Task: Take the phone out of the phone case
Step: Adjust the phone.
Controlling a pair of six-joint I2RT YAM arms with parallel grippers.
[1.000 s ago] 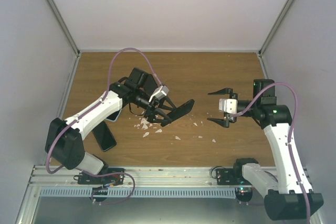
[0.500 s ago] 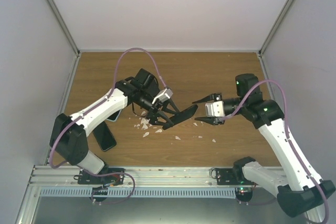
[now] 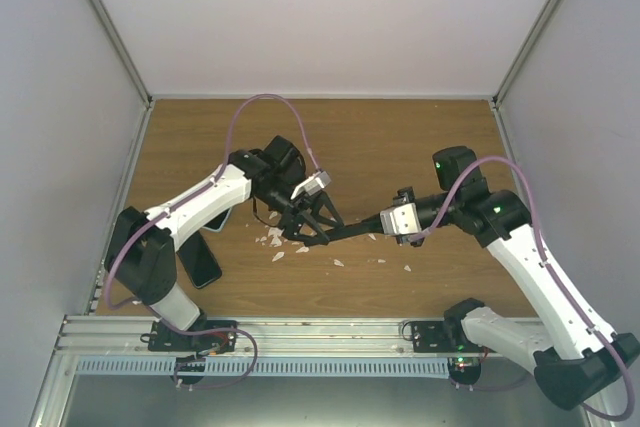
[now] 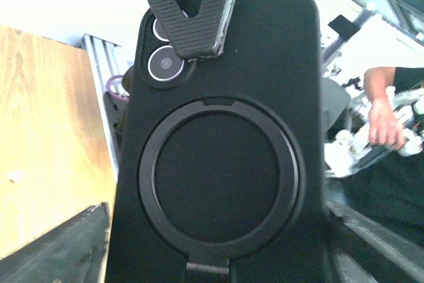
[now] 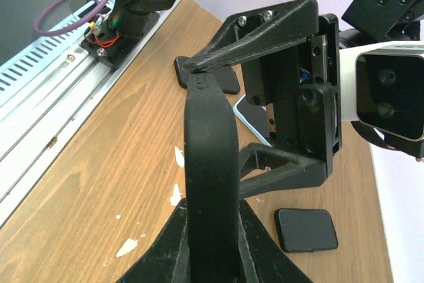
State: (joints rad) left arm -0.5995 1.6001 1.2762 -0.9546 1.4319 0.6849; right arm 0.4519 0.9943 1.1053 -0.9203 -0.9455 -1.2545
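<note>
The black phone case point(image 3: 352, 230) hangs in the air between both arms. Its back, with a round ring stand, fills the left wrist view point(image 4: 218, 183). The phone's camera lenses point(image 4: 162, 64) show through the cutout; the rest of the phone is hidden behind the case. My right gripper point(image 3: 382, 223) is shut on the case's lens end, and one of its fingers point(image 4: 192, 11) lies over the cutout. My left gripper point(image 3: 322, 231) is open, its fingers point(image 5: 252, 31) spread wide on either side of the case's width. The upper tip is at the rim.
On the wooden table lie a black slab point(image 3: 205, 262) and a pale-rimmed phone point(image 3: 225, 219) under the left arm. White flakes point(image 3: 275, 239) are scattered below the grippers. White walls enclose the table, and a metal rail point(image 3: 300, 332) runs along its near edge.
My right gripper has moved left to the case and shut on its end. The left arm has swung the case toward it, and its fingers have spread a little wider.
</note>
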